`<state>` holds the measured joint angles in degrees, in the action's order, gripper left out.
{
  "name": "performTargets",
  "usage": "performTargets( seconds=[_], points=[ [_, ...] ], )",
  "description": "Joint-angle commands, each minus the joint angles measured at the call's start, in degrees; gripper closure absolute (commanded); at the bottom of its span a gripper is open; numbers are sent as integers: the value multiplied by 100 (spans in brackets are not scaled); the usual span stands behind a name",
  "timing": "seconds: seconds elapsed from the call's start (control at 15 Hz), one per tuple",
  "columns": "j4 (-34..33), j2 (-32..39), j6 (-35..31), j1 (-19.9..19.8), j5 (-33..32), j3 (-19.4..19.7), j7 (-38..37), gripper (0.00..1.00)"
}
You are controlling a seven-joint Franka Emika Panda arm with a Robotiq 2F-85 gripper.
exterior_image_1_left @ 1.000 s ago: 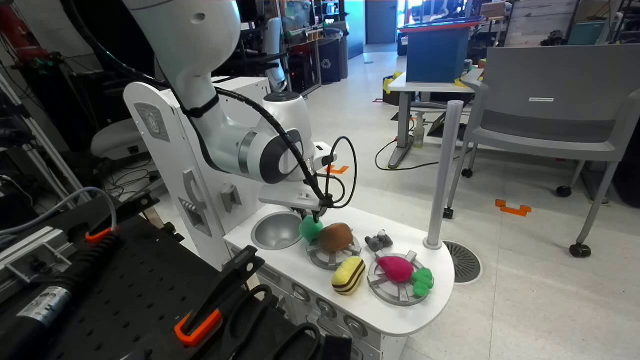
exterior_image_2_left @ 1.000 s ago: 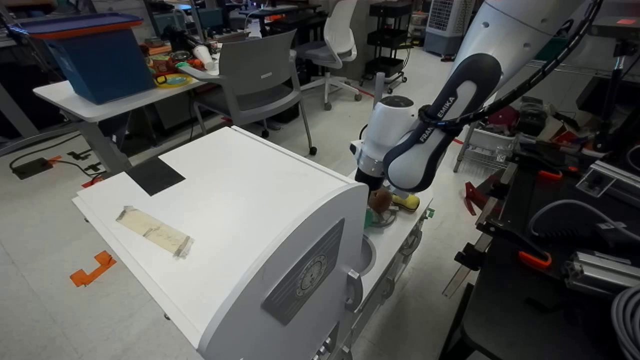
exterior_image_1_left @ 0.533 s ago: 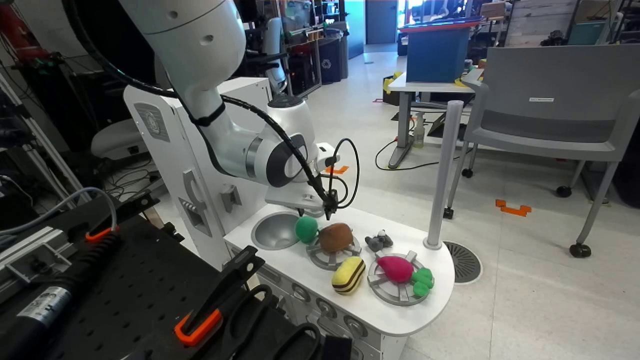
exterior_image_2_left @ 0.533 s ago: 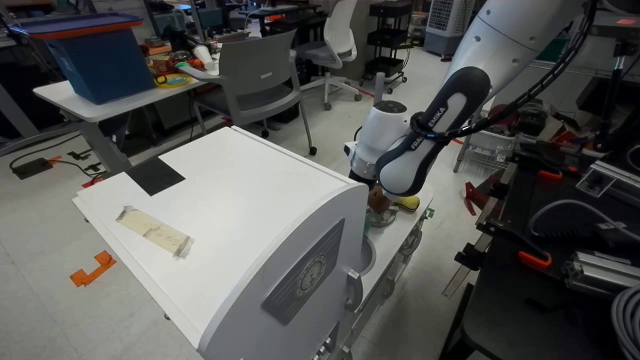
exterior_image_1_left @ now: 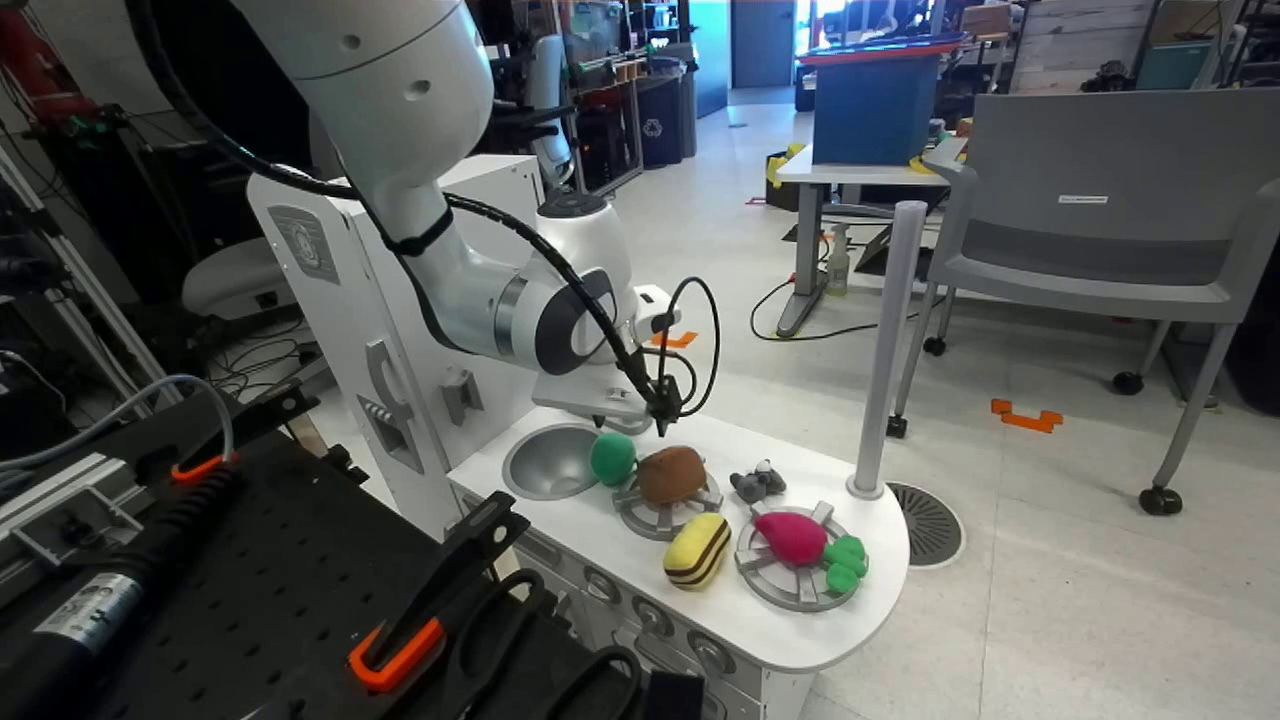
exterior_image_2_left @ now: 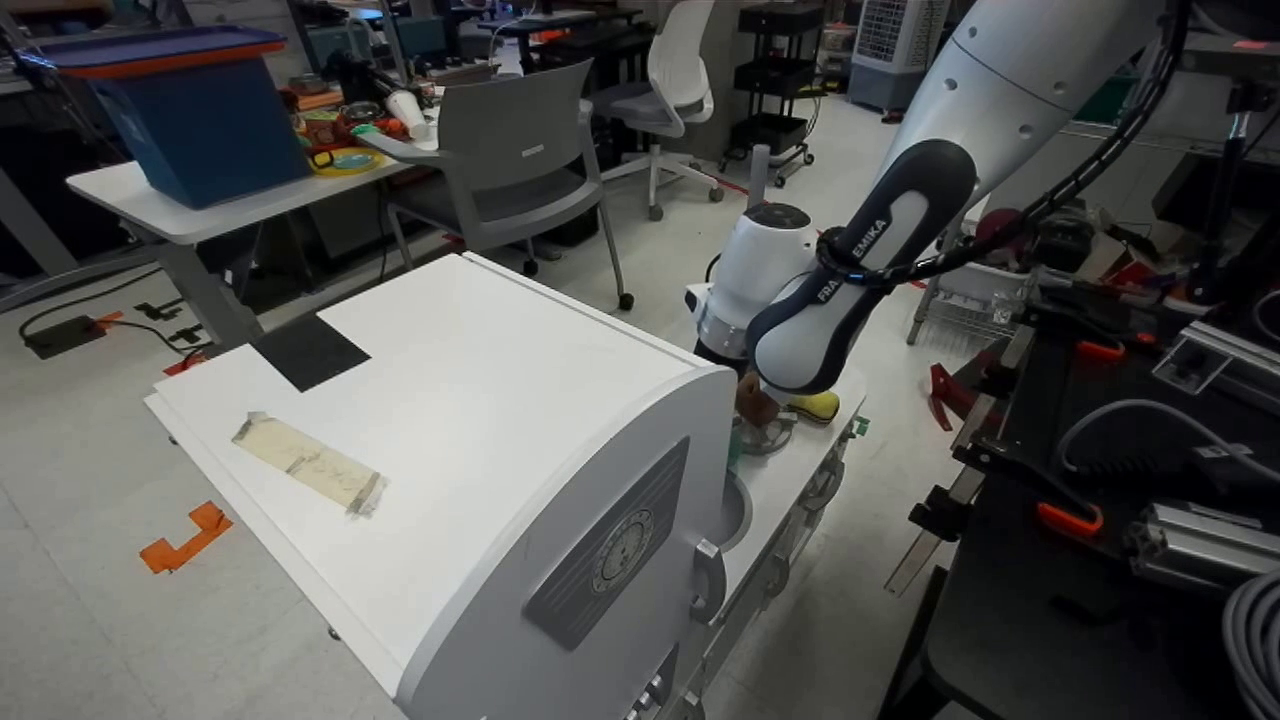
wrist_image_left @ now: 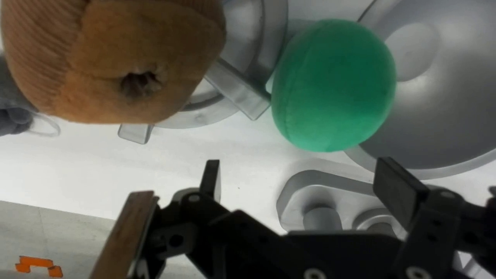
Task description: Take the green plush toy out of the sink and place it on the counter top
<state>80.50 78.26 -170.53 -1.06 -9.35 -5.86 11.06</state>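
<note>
The round green plush toy (wrist_image_left: pixel 333 85) rests on the counter top (exterior_image_1_left: pixel 885 550) between the sink and a toy burner. In the wrist view it covers part of the rim of the grey sink (wrist_image_left: pixel 457 112); whether it touches that rim I cannot tell. My gripper (wrist_image_left: pixel 300 174) is open, its pads wide apart with nothing between them. In an exterior view the gripper (exterior_image_1_left: pixel 630 424) hovers just above and behind the toy, apart from it. Only a sliver of the green plush toy (exterior_image_2_left: pixel 736 445) shows past the cabinet in an exterior view.
A brown plush (exterior_image_1_left: pixel 672 475) lies on the burner beside the green toy. Nearby are a yellow striped plush (exterior_image_1_left: pixel 697 550), a small grey toy (exterior_image_1_left: pixel 758 482) and a pink plush (exterior_image_1_left: pixel 790 538) on another burner. A grey faucet base (wrist_image_left: pixel 321 193) stands below the jaws. A post (exterior_image_1_left: pixel 890 350) rises at the counter's end.
The fingers have spread and let go of the green plush toy. It has settled slightly toward the sink. The arm has shifted a little, and the hand has drawn clear of the toy.
</note>
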Motion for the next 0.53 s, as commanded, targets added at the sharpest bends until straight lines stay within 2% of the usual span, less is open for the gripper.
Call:
performTargets(
  seconds=[0.0,0.13,0.2,0.27,0.47],
  points=[
    [1154,-961,34,-35,74,-123,-185,0],
    [1683,-1446,-21,-231,183,-421,-130,0],
    [813,-705,-3,-36,109,-188,-76,0],
    [970,-886,17,-40,127,-225,-75,0],
    [947,-828,22,-30,126,-194,-77,0]
  ],
)
